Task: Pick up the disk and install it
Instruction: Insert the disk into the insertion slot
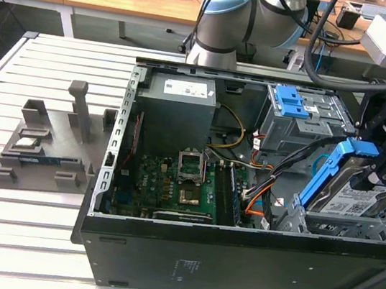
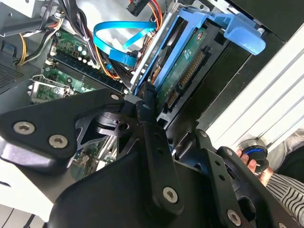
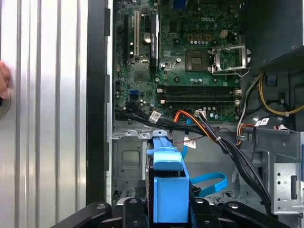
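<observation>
The disk (image 1: 351, 196), a silver drive with a white label in a blue carrier frame, hangs tilted over the metal drive bay (image 1: 340, 226) at the exterior view's right end of the open computer case (image 1: 233, 263). My gripper (image 1: 384, 169) is shut on it from above. In the second wrist view the disk (image 2: 183, 71) shows its green circuit board, and the black fingers (image 2: 148, 111) clamp its near end. The first wrist view looks along the blue carrier of the disk (image 3: 168, 190), which stands between my gripper's (image 3: 168, 211) two sides.
Inside the case lie the green motherboard (image 1: 186, 187), a grey power supply (image 1: 180, 106), loose cables (image 1: 266, 188) and another blue carrier (image 1: 290, 101) in the far bay. A grey fixture (image 1: 40, 143) sits on the slatted table. A person's hand (image 2: 254, 161) is beside the case.
</observation>
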